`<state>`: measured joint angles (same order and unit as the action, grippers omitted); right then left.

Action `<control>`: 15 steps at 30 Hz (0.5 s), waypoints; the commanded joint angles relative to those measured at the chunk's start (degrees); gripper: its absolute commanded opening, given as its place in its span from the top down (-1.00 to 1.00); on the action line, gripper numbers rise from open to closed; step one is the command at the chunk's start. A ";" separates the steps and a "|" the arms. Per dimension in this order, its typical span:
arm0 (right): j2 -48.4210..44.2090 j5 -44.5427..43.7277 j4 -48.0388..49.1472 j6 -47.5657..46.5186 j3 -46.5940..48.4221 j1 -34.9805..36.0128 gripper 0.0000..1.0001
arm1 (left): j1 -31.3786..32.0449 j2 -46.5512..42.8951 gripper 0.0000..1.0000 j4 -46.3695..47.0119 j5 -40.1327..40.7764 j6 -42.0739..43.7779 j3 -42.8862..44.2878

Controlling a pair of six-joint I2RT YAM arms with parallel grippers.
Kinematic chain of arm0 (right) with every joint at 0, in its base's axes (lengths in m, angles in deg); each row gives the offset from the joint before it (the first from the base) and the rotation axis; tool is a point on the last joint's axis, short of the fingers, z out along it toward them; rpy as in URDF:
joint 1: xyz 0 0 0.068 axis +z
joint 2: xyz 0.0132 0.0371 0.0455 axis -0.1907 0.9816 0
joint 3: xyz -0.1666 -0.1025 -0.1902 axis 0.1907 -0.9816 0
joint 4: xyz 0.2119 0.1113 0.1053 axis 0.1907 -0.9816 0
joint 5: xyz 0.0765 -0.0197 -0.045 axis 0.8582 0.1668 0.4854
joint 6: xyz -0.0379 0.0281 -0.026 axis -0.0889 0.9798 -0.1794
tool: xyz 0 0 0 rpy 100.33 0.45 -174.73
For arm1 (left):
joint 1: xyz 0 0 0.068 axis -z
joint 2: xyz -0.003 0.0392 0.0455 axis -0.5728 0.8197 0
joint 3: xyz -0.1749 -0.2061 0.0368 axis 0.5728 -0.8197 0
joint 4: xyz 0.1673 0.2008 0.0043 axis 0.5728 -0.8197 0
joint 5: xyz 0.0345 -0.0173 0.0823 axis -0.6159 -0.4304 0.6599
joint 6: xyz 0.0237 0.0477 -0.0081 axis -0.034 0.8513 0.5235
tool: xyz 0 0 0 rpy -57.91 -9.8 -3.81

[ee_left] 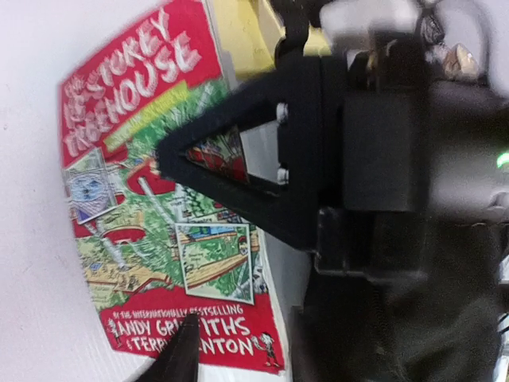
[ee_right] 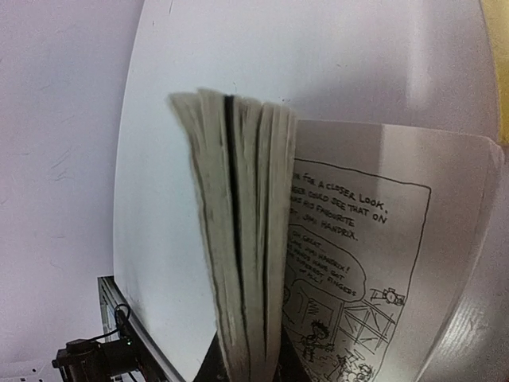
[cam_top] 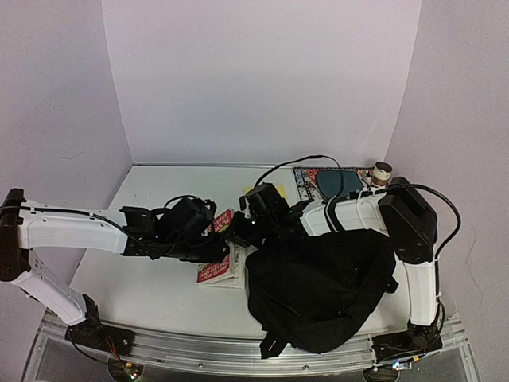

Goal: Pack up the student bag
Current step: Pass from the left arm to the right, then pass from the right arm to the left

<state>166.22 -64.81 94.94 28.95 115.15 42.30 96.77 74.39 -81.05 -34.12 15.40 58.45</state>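
The student bag (cam_top: 318, 286), a large black backpack, lies slumped at the front right of the table. A red "Storey Treehouse" book (cam_top: 216, 270) lies just left of it, its cover filling the left wrist view (ee_left: 151, 199). My right gripper (cam_top: 237, 231) reaches over from the right and is shut on the book's pages (ee_right: 238, 239), which stand on edge between its fingers, with a comic page (ee_right: 374, 263) fanned open. My left gripper (cam_top: 216, 251) hovers over the book's lower cover, open, with both fingertips (ee_left: 179, 358) showing. The right gripper's black finger (ee_left: 238, 151) crosses the cover.
Another book (cam_top: 326, 183) with a blue cover lies at the back right. A roll of tape (cam_top: 382, 170) stands by the right wall. A yellow item (cam_top: 256, 191) sits behind the right gripper. White walls close in the table on three sides.
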 commanded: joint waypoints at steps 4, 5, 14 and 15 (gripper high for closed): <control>-9.22 5.16 10.71 0.66 -2.38 -2.60 1.00 | -1.27 -7.84 -0.46 1.04 3.28 1.05 0.30; -9.95 6.04 12.08 0.73 -2.63 -3.12 1.00 | -2.11 -8.10 -0.50 1.20 2.75 1.00 0.16; -19.17 7.99 15.83 -1.30 -6.39 -7.23 1.00 | -11.15 -17.35 -0.82 16.06 -4.89 0.21 -8.76; -20.00 7.86 16.06 -1.18 -6.86 -7.68 1.00 | -11.85 -18.51 -0.85 18.27 -5.72 -0.16 -9.98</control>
<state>152.84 -58.75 104.12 28.88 109.00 36.07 87.76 61.60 -73.74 -35.92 15.82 52.03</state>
